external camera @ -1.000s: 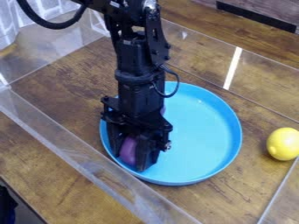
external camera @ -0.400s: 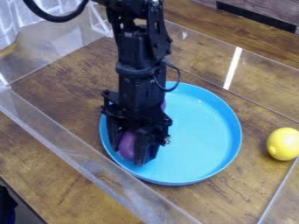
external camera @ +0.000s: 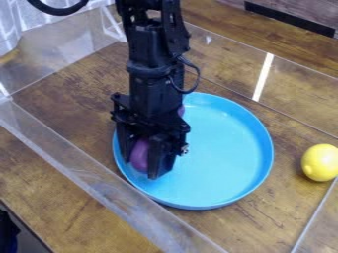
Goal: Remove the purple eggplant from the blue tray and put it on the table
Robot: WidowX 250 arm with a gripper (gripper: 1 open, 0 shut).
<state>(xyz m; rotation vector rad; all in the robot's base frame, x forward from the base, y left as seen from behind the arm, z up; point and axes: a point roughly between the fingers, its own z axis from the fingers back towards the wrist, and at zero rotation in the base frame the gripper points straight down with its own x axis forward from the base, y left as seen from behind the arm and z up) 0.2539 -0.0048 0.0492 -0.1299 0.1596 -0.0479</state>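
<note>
Your jaws are clamped on the purple eggplant [external camera: 138, 155], hanging between them over the blue tray [external camera: 244, 148], bare bench [external camera: 79, 109] leftward.

We have one view, set high and fairly near, looking obliquely down on the blue tray [external camera: 231, 148].

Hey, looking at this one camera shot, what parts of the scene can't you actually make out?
- Purple eggplant: only a sliver shows; the end effector covers the rest, so its shape and whether it clears the tray are unclear.
- Blue tray: its left rim and floor sit hidden behind the arm.
- Arm's upper part: cut off by the top edge.
- Yellow lemon: too small for surface detail.
</note>
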